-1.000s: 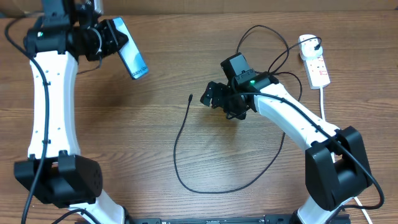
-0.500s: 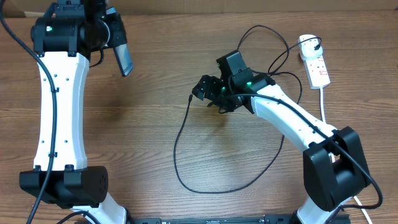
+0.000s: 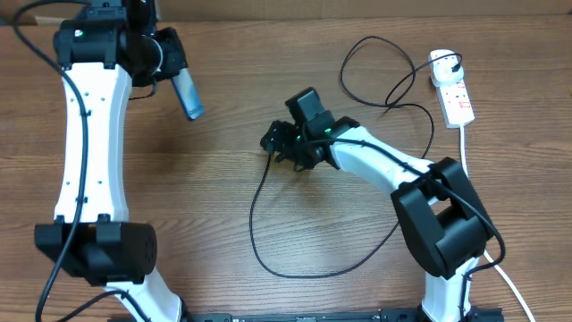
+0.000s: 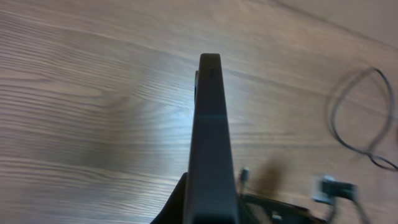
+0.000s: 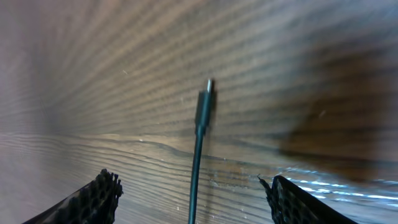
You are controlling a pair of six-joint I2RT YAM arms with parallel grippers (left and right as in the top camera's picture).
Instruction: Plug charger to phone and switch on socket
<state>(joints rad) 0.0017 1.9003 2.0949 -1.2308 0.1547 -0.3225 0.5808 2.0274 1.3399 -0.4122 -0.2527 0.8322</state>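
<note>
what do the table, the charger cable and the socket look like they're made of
Table: wood or wood-look laminate, matte brown, grain lines visible.
Charger cable: probably a rubbery plastic sheath, black, dull; it lies in loose loops.
Socket: likely hard plastic, smooth white moulded shell with red markings.

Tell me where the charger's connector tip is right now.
Right wrist view: the connector tip lies on the table, just ahead of the open right gripper, near the table's middle.
</note>
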